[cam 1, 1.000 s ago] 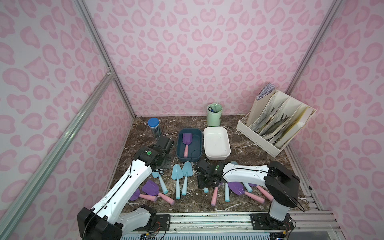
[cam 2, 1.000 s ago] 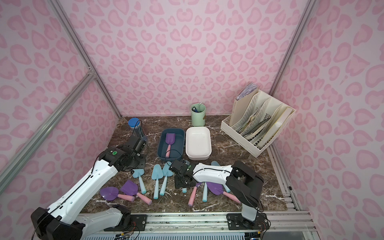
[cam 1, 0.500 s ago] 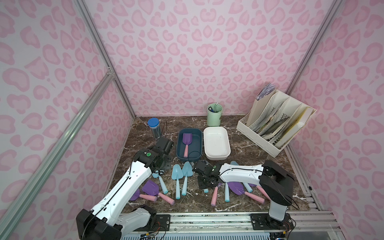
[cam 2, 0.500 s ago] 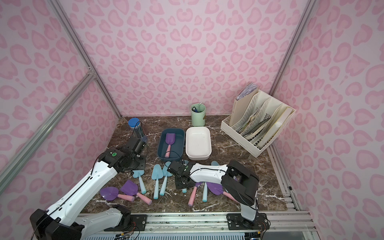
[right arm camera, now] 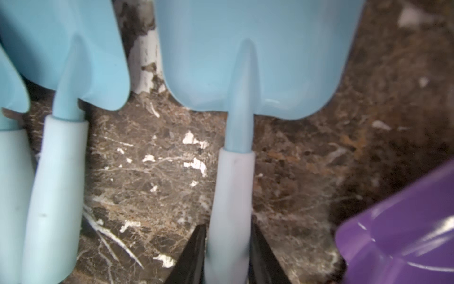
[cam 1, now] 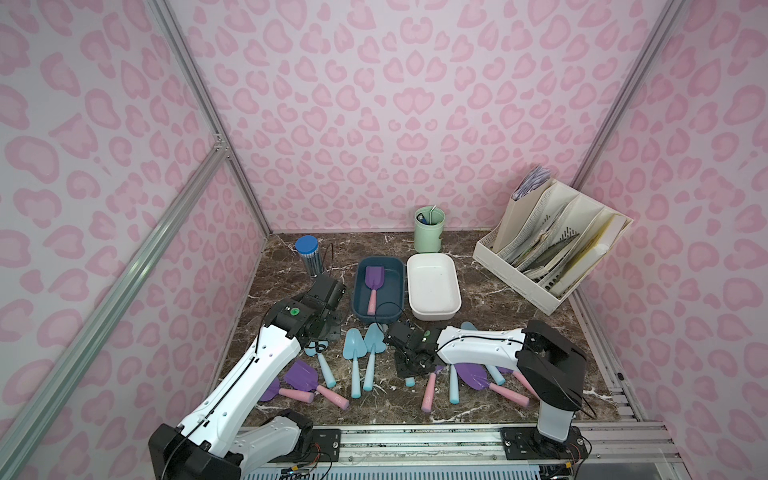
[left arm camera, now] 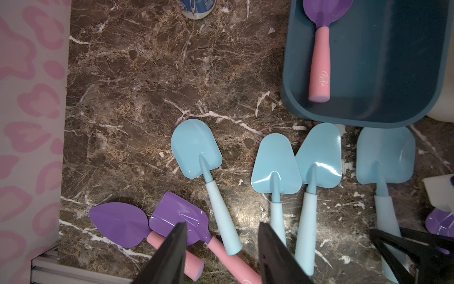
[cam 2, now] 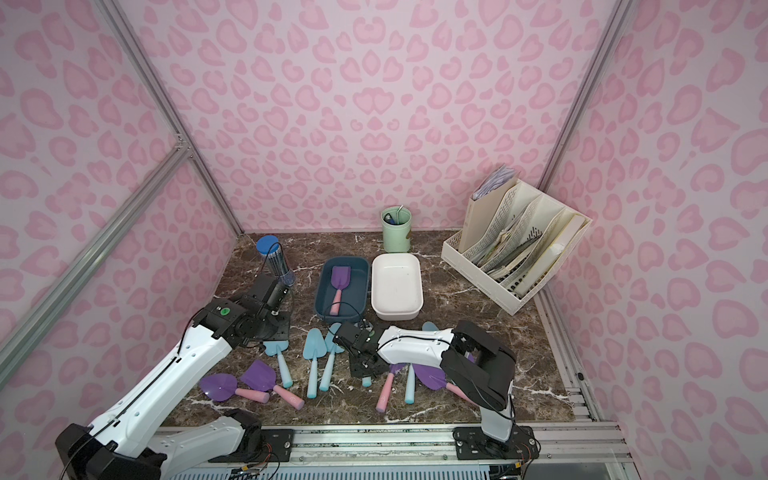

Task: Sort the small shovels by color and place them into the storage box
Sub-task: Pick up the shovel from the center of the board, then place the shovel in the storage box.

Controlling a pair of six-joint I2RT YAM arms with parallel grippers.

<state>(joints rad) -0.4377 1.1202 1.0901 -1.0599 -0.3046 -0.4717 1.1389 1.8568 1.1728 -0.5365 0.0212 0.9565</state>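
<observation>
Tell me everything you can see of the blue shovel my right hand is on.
The light blue shovel looks like glossy plastic: a broad blade with rounded corners, a narrow neck and a paler handle. It lies flat on the marble table. The right hand pinches its handle from both sides.

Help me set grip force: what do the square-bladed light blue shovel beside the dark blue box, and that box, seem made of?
The light blue shovel: blade glossy, sharp highlight, hard plastic or painted metal; handle paler, matte, perhaps a soft sleeve. The dark blue box: probably smooth moulded plastic, by its rounded corners and dull sheen.
</observation>
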